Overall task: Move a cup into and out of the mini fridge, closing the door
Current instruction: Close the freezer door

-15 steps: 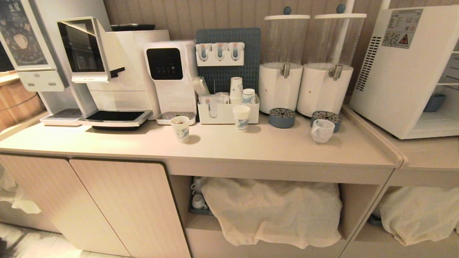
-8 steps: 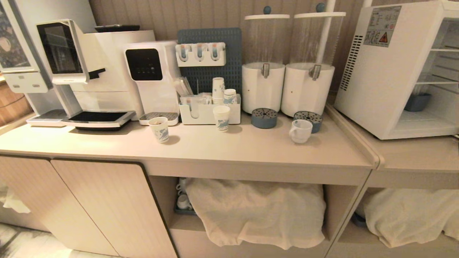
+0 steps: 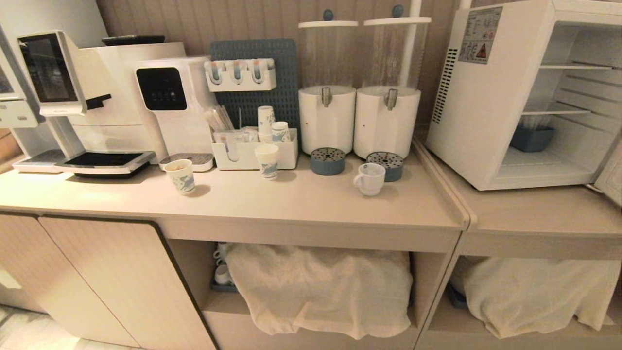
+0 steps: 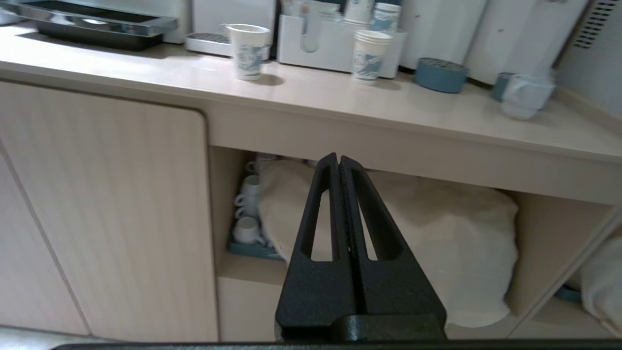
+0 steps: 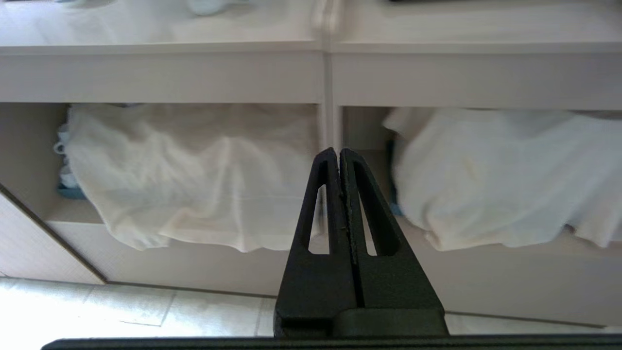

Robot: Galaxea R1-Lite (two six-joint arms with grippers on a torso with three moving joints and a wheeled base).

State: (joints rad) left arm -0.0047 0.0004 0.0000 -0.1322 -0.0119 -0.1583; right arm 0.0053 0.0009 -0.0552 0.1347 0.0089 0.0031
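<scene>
Cup (image 3: 370,178) upright on counter (image 3: 291,204), touching right blue drip tray (image 3: 385,166); mini fridge (image 3: 491,92) interior exposed; left gripper (image 4: 338,163) and right gripper (image 5: 338,155) fingers pressed together, empty, low before counter front.

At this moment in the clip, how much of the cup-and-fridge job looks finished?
Little so far. Done: the white boxy mini fridge stands open, wire shelves exposed. In hand: nothing; the left gripper and right gripper hang below counter height with jaws shut and empty. Left: the small white ceramic mug with the loop handle sits on the beige counter beside a blue drip tray; it must go in, come out, and the door be closed.
</scene>
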